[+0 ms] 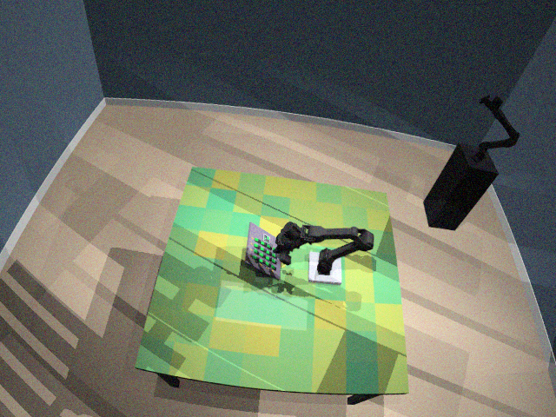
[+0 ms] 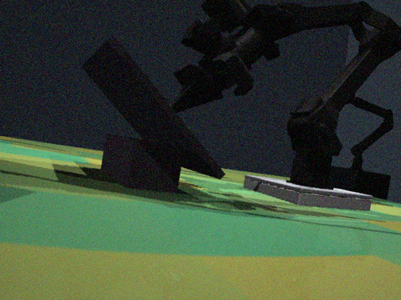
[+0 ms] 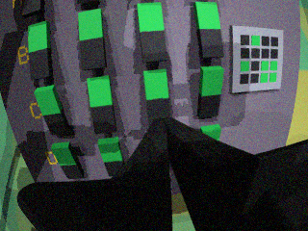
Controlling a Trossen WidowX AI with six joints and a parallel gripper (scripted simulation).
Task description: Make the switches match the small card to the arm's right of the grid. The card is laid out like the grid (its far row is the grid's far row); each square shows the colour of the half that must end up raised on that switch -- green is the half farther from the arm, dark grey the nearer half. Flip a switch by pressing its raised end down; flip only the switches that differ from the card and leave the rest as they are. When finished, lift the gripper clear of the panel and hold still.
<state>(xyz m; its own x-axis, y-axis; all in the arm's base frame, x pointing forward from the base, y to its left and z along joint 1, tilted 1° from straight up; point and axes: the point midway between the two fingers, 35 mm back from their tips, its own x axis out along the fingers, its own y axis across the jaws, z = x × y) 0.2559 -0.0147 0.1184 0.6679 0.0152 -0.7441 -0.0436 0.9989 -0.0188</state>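
The tilted switch panel (image 1: 253, 231) (image 2: 123, 89) (image 3: 265, 111) carries a grid of green and dark grey rocker switches. My gripper (image 2: 176, 108) (image 3: 162, 126) is shut and empty. Its tip is at the panel face, by the near dark half of the third switch in row C (image 3: 156, 87); contact cannot be told for certain. The card (image 1: 267, 238) (image 3: 260, 59) shows, far to near: dark, green, dark, dark; all dark; green, dark, green, green; dark, dark, green, green. In the wrist view row A is mostly out of frame, and the fingers hide part of row D.
The panel rests on a dark support block (image 2: 123, 159) on the patchwork table (image 1: 251, 339). My arm's base stands on a white plinth (image 1: 333, 277) (image 2: 328, 199). A second arm stands on a black pedestal (image 1: 458, 188) beyond the table. Shadows cross the table.
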